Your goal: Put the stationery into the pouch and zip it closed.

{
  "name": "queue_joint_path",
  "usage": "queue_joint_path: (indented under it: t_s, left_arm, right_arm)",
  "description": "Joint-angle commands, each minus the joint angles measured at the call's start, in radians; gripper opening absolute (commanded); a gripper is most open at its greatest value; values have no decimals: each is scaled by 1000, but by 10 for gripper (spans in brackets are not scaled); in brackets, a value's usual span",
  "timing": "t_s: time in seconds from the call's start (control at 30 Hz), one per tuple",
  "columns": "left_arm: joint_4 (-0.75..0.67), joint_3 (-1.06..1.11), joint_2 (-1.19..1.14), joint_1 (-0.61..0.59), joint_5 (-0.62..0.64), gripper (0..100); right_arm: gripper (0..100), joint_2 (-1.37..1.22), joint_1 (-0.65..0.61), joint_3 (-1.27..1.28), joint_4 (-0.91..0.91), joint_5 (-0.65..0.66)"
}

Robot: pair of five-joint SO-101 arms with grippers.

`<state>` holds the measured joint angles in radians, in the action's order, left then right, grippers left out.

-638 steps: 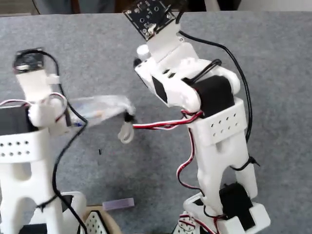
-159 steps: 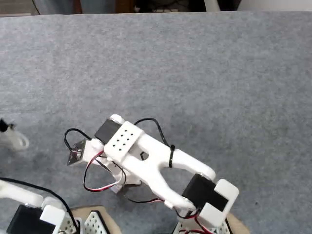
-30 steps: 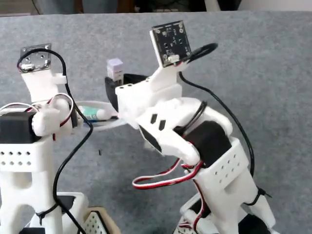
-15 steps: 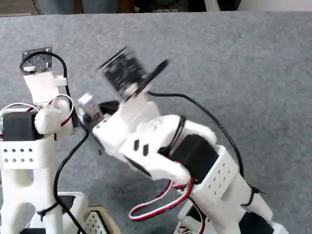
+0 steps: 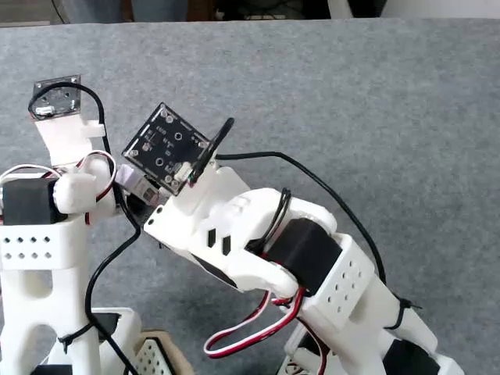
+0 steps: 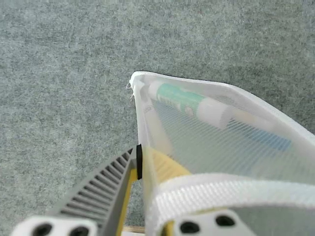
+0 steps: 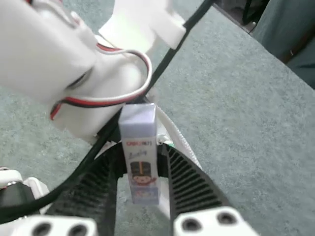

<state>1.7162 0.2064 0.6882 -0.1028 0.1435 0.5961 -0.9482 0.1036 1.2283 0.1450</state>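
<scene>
While the left gripper (image 6: 140,163) pinches the translucent mesh pouch (image 6: 221,145), the right gripper (image 7: 141,151) clamps a lavender eraser (image 7: 138,127).

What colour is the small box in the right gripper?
The small box is pale lavender with a red-and-blue printed figure; clearest in the right wrist view.

Table (image 5: 391,101): one, covered in grey fabric (image 6: 59,73) with a short, mottled, felt-like nap, lying flat. Its far edge runs straight across the top of the high view.
Beyond that edge: a dark strip (image 5: 266,8) of room in shadow, a brown wooden piece (image 5: 201,8) and a pale surface (image 5: 437,6) towards the right corner.
Light: even and diffuse. Shadows on the fabric are soft and faint.
Right wrist view: dark shapes (image 7: 290,29) past the table's edge, too blurred to identify.
</scene>
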Motion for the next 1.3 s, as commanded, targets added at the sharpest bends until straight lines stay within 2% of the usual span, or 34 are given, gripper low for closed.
queue_joint_path:
  t_s: [0.0, 0.2, 0.47, 0.67, 0.87, 0.93, 1.07, 1.27]
  left_arm:
    - [-23, -5, 21, -7, 6, 29]
    - [-21, -2, 21, -7, 6, 29]
    - [-14, -7, 21, -7, 6, 29]
    - [-11, -7, 21, -7, 6, 29]
    - [-11, -5, 21, -2, 5, 29]
    - [-11, -7, 21, -2, 5, 29]
    - [-14, -4, 21, -8, 5, 29]
    - [-17, -5, 21, -7, 5, 29]
  right_arm:
    - [12, 24, -18, -8, -31, 86]
    - [12, 24, 11, -4, -31, 279]
    - [12, 24, 78, 79, -64, 400]
    - [12, 30, 132, 248, -193, 423]
    - [16, 30, 132, 272, -249, 479]
    - [39, 31, 132, 257, -232, 479]
    - [171, 31, 132, 211, -104, 482]
    - [187, 31, 126, 127, -34, 479]
